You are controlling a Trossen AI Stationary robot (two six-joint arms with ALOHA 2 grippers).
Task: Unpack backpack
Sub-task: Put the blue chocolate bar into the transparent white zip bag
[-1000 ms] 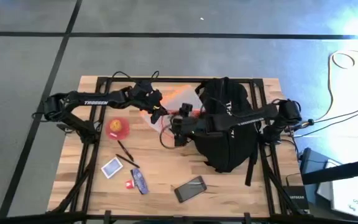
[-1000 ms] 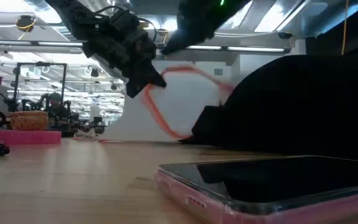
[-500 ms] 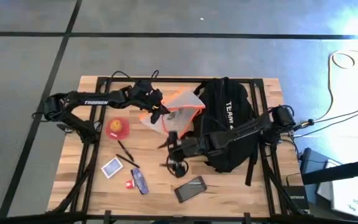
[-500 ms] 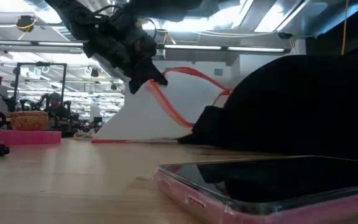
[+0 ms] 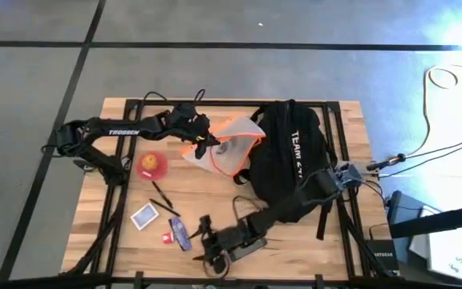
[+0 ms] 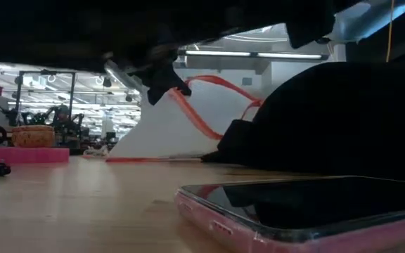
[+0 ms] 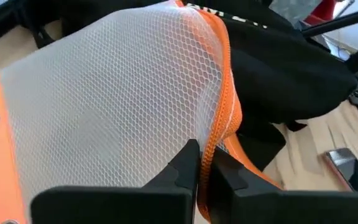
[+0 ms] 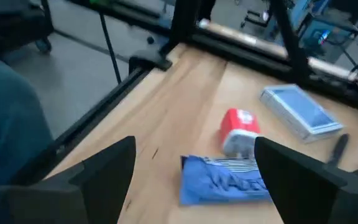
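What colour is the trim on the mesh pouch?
Orange, edging the white mesh zip pouch; clearest in the left wrist view.

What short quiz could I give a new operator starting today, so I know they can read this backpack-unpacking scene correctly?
1. True or false: the left gripper is shut on the mesh pouch's orange zipper edge.
2. Which arm reaches to the table's front edge, near the blue packet?
A. left
B. right
C. neither
3. Fill in: the white lettering on the backpack begins with the word ____.

Key: 1 true; 2 B, the right gripper is open above the wood beside the packet and the small red item; 3 TEAM.
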